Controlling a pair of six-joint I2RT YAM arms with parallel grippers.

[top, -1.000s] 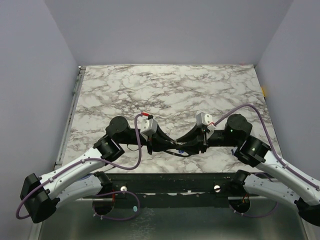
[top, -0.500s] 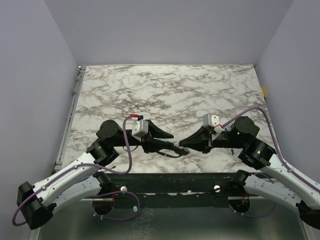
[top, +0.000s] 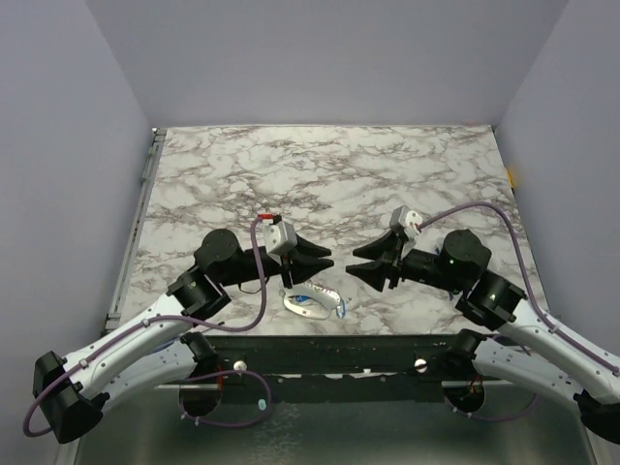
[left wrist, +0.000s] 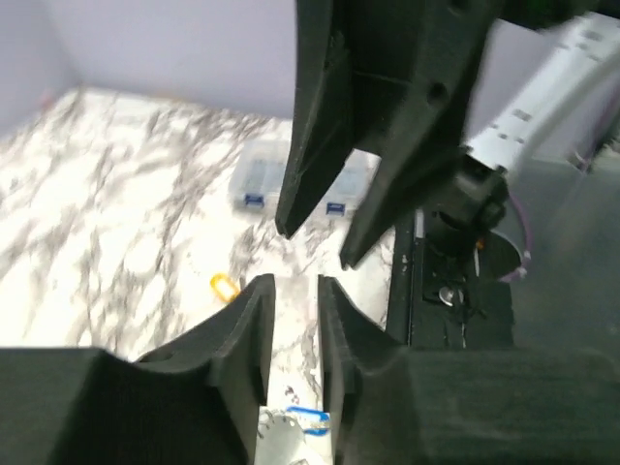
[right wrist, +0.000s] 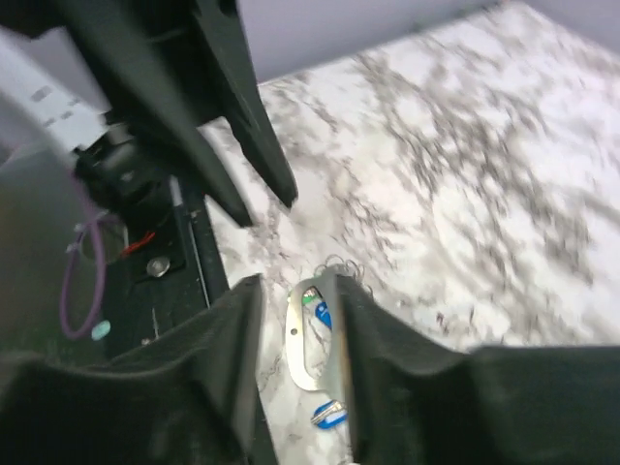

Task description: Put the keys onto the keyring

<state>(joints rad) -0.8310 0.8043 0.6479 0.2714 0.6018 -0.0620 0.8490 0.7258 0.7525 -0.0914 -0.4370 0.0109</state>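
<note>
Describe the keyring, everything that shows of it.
The keyring is a thin silvery oval loop, metal by its look. It lies flat on the marble table near the front edge, below the gap between the two arms, and nothing holds it. Green and blue keys lie against one end; whether they are threaded on cannot be told.

1 keyring, keys: grn, blu

Shiny metal keyring, glossy marble-look tabletop
</note>
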